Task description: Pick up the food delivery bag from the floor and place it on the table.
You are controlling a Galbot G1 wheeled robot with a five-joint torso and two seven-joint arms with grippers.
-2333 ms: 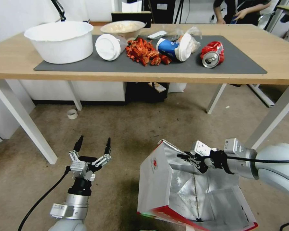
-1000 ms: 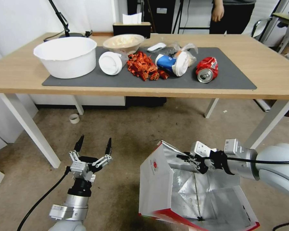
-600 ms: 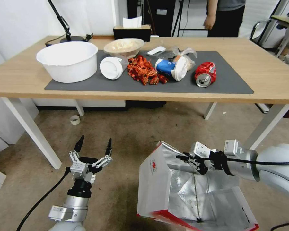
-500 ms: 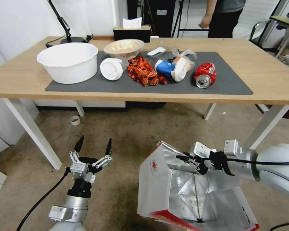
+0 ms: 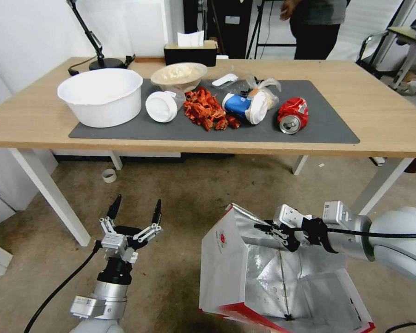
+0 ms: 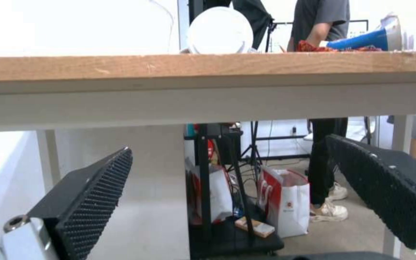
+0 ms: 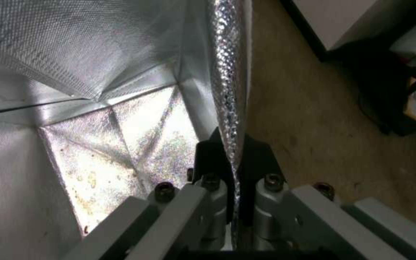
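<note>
while right gripper (image 5: 263, 227) pinches food delivery bag (image 5: 226, 263) rim – left gripper (image 5: 135, 208) idles wide open just below tabletop height

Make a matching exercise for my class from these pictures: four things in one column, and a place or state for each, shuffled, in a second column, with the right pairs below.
Things:
1. food delivery bag
2. left gripper
3. crushed red can
4. white basin

Places or states:
A. on the dark mat, towards its right end
B. open, holding nothing, just below tabletop height in front of the table
C. on the mat's left end
D. rim pinched by the right gripper, foil lining showing

Pairs: 1-D, 2-B, 3-A, 4-C
</note>
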